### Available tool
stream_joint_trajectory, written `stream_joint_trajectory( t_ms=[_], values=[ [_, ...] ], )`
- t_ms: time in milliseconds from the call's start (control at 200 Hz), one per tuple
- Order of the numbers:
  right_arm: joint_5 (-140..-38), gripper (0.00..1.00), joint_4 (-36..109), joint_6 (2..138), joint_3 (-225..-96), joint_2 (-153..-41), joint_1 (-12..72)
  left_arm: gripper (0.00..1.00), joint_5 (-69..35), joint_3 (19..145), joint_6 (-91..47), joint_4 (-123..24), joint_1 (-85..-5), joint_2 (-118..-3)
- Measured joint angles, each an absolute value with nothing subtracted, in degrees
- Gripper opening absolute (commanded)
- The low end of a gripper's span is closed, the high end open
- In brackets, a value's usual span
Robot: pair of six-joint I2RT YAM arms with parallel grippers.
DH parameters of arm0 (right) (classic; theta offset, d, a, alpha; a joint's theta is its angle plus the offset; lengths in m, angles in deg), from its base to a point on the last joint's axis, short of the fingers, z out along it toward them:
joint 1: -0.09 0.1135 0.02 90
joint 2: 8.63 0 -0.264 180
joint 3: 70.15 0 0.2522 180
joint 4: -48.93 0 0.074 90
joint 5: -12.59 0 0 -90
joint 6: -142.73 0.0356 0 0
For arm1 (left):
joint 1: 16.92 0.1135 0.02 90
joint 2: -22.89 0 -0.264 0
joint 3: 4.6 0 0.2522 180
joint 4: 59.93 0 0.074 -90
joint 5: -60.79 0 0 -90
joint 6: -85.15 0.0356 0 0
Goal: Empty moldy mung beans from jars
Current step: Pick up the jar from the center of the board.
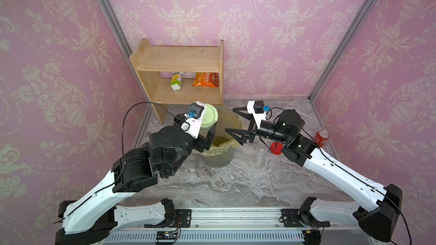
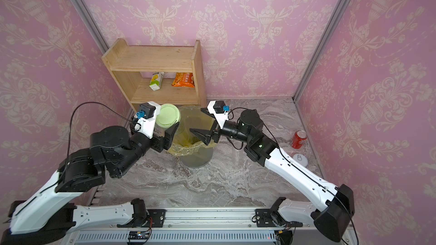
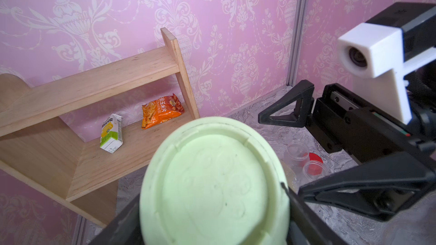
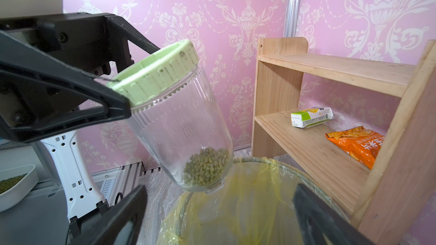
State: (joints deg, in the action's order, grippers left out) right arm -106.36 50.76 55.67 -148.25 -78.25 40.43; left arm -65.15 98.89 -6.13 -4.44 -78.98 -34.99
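Green-lidded jar (image 4: 177, 126) of mung beans (image 4: 205, 168), clamped by the left gripper (image 4: 141, 78) over the bin (image 1: 219, 161), may twist loose if the wide-open right gripper (image 1: 230, 119) at 3 o'clock wrenches its lid (image 3: 212, 185).

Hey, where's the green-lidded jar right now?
In both top views the green-lidded jar is left of centre. The left claw grips it at the lid, tilted above the yellow-lined bin, just in front of the wooden shelf.
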Motion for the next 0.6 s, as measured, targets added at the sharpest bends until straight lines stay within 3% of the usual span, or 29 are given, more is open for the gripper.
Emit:
stream_joint_trajectory(
  t_ms=[270, 600],
  values=[
    [-106.0, 0.98, 49.9, 55.5, -148.3, -77.1, 40.4, 0.19, -52.1, 100.2, -8.8, -4.3, -63.6, -37.9],
    [-106.0, 0.98, 50.6, 55.8, -147.9, -76.9, 38.7, 0.18, -28.7, 100.2, -16.4, -5.9, -41.7, -43.0]
  ],
)
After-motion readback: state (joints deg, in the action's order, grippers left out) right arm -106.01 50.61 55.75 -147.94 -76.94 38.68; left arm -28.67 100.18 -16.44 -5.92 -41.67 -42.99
